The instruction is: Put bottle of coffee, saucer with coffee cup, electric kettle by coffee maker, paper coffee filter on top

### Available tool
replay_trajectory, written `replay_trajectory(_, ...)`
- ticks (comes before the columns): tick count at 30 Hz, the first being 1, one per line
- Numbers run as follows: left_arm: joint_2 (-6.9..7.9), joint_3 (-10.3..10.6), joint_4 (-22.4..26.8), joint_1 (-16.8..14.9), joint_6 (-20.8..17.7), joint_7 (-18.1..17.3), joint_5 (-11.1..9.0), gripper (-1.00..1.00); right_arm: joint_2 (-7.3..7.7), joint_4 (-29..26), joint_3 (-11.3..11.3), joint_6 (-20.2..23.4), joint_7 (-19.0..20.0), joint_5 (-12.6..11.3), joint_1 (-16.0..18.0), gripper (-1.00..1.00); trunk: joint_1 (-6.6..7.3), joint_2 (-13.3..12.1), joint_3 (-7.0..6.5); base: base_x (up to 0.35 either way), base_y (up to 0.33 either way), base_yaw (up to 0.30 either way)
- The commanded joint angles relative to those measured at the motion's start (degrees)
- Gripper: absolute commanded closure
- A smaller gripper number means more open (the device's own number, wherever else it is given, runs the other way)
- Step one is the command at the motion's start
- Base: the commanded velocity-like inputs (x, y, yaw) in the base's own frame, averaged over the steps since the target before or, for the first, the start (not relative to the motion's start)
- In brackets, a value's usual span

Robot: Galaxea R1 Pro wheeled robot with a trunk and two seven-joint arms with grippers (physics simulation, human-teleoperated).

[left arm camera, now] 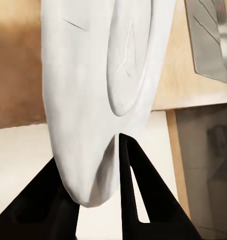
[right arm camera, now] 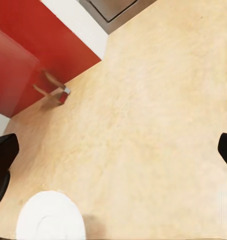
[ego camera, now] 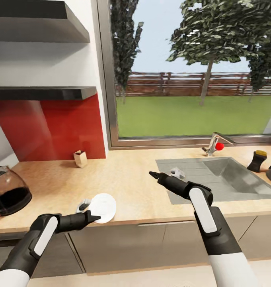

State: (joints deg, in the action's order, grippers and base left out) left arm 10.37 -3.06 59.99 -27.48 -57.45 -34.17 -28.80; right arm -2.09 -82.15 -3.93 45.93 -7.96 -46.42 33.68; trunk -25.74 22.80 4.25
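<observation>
The left gripper (ego camera: 93,217) clamps the small flat round white saucer (ego camera: 103,207) at the light wood-grain countertop (ego camera: 127,179) edge, right gripper (ego camera: 152,174) spread empty; placement remains.

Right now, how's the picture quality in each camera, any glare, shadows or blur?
Head view: even daylight, a pale sheen on the red backsplash, far trees soft. Left wrist view: the saucer sits so close that it looks stretched, with smeared edges, between the left gripper fingers. Right wrist view: sharp countertop, only a faint shadow beside the saucer.
</observation>
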Motion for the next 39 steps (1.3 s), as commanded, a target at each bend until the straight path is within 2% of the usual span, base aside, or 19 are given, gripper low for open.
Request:
replay_trajectory(1,0.00,-0.1,0.2,0.0,-0.2,-0.3,0.3,1.00,-0.02,0.0,0.0,0.1,-0.6,-0.6,0.1,-1.00,-0.04,0.1,0.13,0.072,-0.271,-0.300)
replay_trajectory(5,-0.02,-0.2,0.7,0.0,-0.2,-0.7,0.2,1.00,-0.09,0.0,0.0,0.1,-0.6,-0.6,0.1,-1.00,-0.04,0.1,0.13,0.094,-0.272,-0.300)
replay_trajectory(7,-0.40,-0.3,1.6,0.0,-0.2,-1.3,-0.4,1.00,-0.15,0.0,0.0,0.1,-0.6,-0.6,0.1,-1.00,-0.04,0.1,0.13,0.052,-0.258,-0.300)
replay_trajectory(10,-2.63,-0.3,3.5,0.5,0.0,-2.1,-2.0,1.00,-0.21,0.0,-0.1,0.1,-0.6,-0.6,0.1,-1.00,-0.04,0.1,0.13,0.016,-0.209,-0.300)
replay_trajectory(13,-3.86,-0.1,4.5,0.7,0.2,-2.3,-2.4,1.00,-0.27,0.0,-0.2,0.1,-0.7,-0.6,0.1,-1.00,-0.04,0.1,0.13,0.003,-0.094,-0.300)
replay_trajectory(19,-3.97,0.2,5.9,1.0,1.8,-2.3,-2.2,1.00,-0.28,0.0,-0.3,0.1,-0.7,-0.6,0.1,-1.00,-0.04,0.1,0.28,0.000,-0.012,-0.289)
replay_trajectory(28,-3.78,0.1,6.5,1.0,2.1,-2.3,-2.3,1.00,-0.36,0.1,-0.3,0.1,-0.7,-0.6,0.1,-1.00,-0.04,0.1,0.71,0.000,0.000,-0.275)
replay_trajectory(34,-3.86,-0.1,6.5,1.0,2.1,-2.4,-2.4,1.00,-0.37,0.0,-2.4,0.1,-0.7,-0.6,0.1,-1.00,-0.04,0.1,1.00,-0.056,-0.083,-0.273)
replay_trajectory(39,-3.87,-0.2,6.5,1.0,2.1,-2.4,-2.3,1.00,-0.37,0.1,-2.6,0.1,-0.7,-0.6,0.1,-1.00,-0.04,0.1,1.25,-0.172,-0.217,-0.271)
